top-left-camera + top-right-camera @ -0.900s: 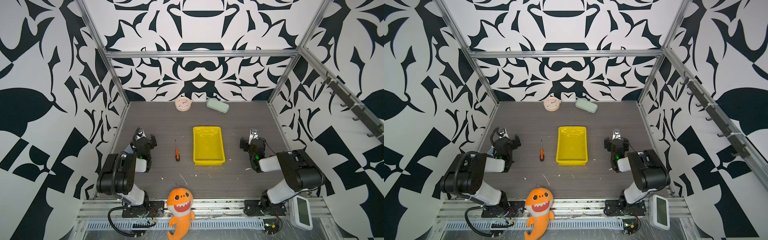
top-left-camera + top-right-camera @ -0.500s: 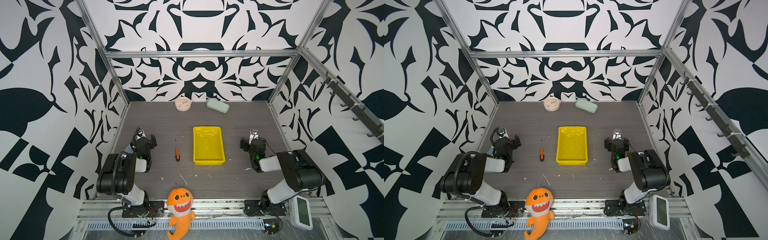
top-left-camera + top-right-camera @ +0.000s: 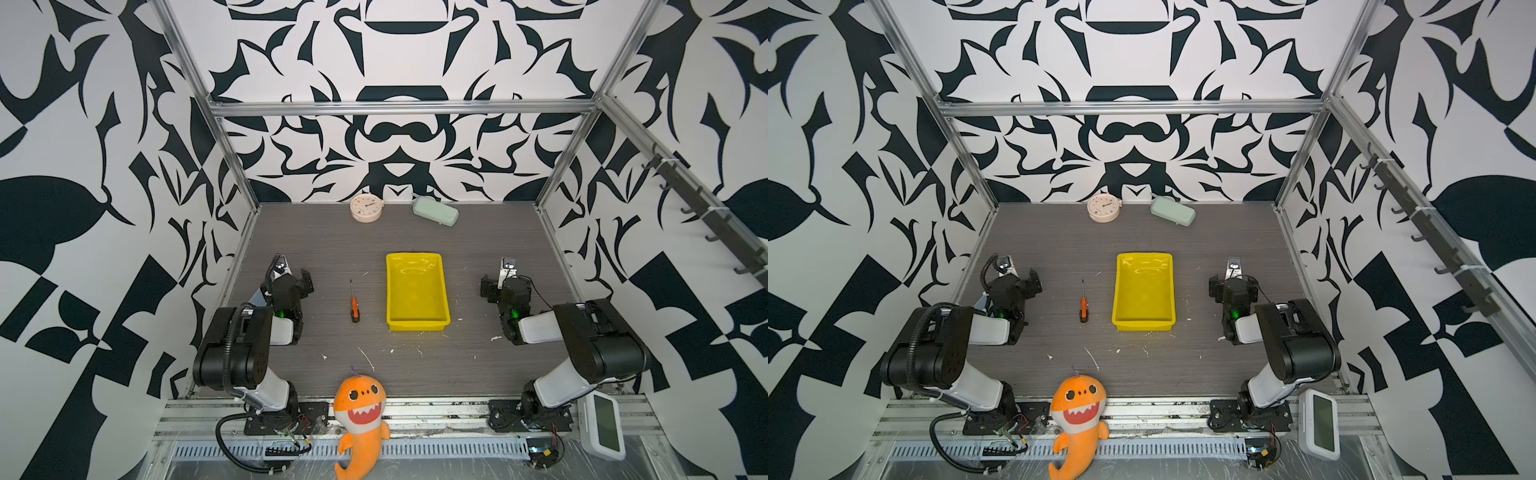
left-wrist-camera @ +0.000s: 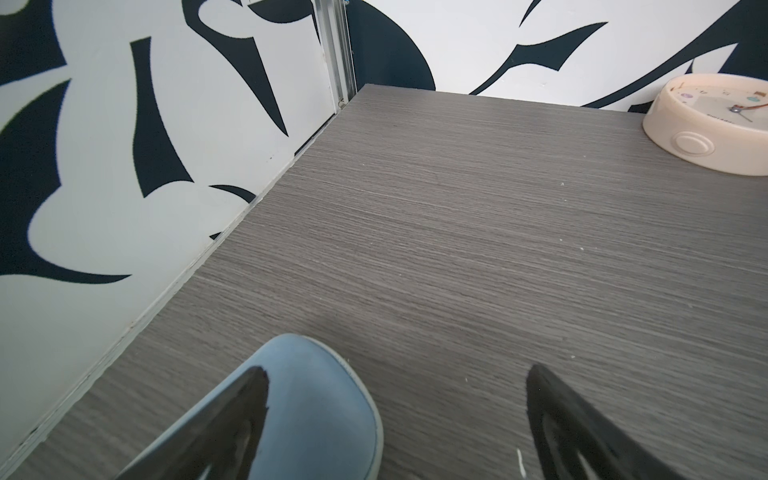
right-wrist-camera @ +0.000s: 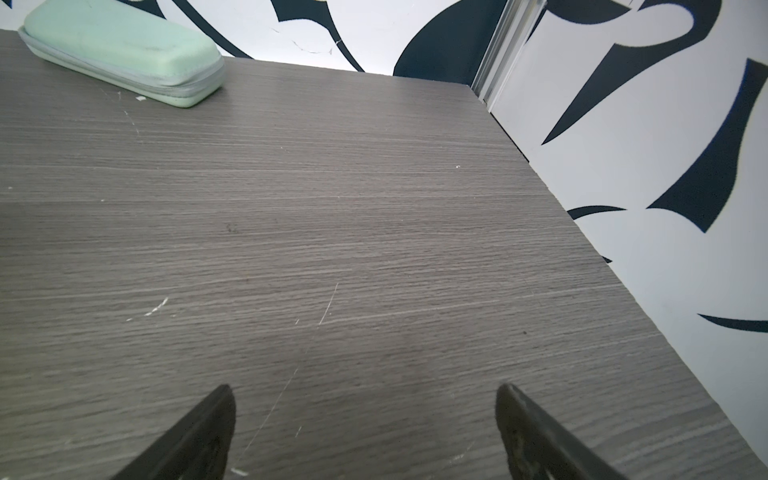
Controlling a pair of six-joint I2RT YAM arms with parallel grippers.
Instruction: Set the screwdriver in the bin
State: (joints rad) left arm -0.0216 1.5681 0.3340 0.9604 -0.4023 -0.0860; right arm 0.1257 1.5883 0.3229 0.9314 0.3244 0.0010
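Slim orange-handled screwdriver [image 3: 354,302] lying flat on grey wood-grain tabletop [image 3: 332,241], near shallow yellow plastic bin [image 3: 417,291], not touching; bin sitting empty. Left gripper [image 4: 397,374] hovering nearest screwdriver, jaws spread wide, gripping nothing, probably readying pickup. Right gripper [image 5: 363,392] idling beyond bin, jaws apart, empty.

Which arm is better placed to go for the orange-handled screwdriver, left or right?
Left. The small orange-handled screwdriver lies on the grey table between the open left gripper and the shallow yellow plastic bin. The right gripper, also open, sits beyond the bin and would probably have to reach across it.
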